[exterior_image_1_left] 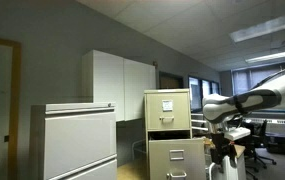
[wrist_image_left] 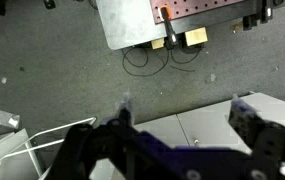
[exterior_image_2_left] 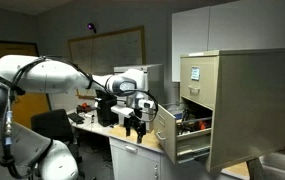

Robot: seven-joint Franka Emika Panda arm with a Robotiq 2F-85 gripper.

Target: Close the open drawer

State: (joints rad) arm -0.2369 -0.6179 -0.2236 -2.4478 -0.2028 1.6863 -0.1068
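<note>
Room: office, grey carpet [wrist_image_left: 42, 70] under my wrist.
Gripper [exterior_image_2_left: 134, 124]: my fingers spread apart, holding nothing, near the drawer front.
Drawer [exterior_image_2_left: 169, 137]: pulled out of the tall filing cabinet [exterior_image_2_left: 244, 100], under its one shut top drawer [exterior_image_2_left: 197, 72]; contents unclear.
Beyond: one wide white cabinet [exterior_image_1_left: 77, 140].

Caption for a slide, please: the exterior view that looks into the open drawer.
End effector poised in front of the pulled-out drawer of a beige filing cabinet.

Readable text: none in any view.
Whiteboard [exterior_image_2_left: 107, 45], beyond the gripper [exterior_image_2_left: 134, 127]: marks too faint to read.
Top drawer's label holder [exterior_image_1_left: 169, 101]: too small to read.
</note>
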